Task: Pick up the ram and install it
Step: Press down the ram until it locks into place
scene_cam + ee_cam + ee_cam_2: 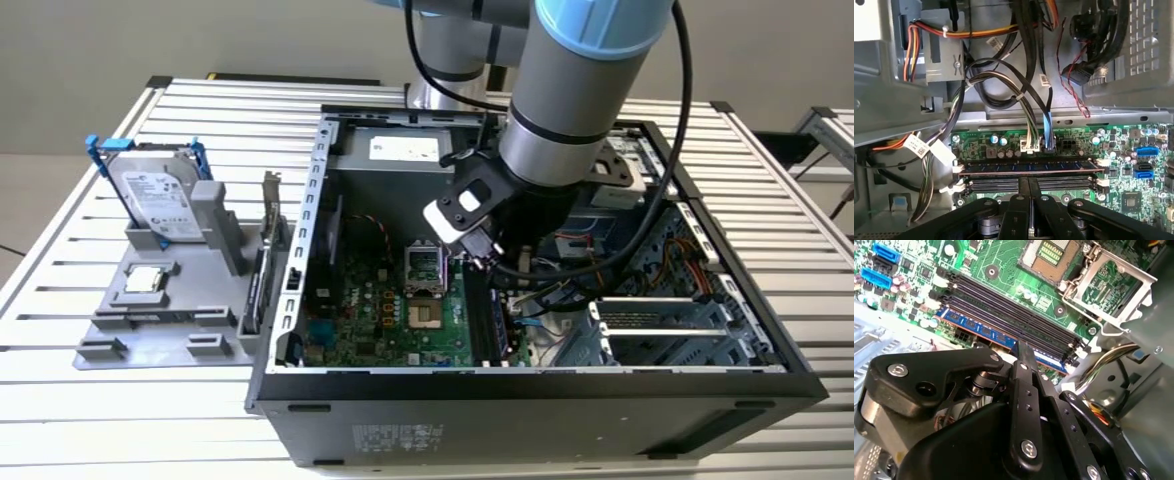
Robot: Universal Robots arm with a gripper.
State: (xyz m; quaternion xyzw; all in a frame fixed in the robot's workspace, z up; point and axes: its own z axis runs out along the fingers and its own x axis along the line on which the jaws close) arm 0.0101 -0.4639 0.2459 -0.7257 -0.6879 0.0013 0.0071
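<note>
ram (1026,166) in slot, partly behind claw (1029,186)

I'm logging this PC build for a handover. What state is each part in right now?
ram: standing in a motherboard slot.
gripper: jaws shut, tip by the ram.
other memory slots: empty.
CPU socket: empty, retention frame lifted open.
CPU chip: lying flat on the grey tray.
hard drive: upright in the tray.
computer case: side panel off.
</note>
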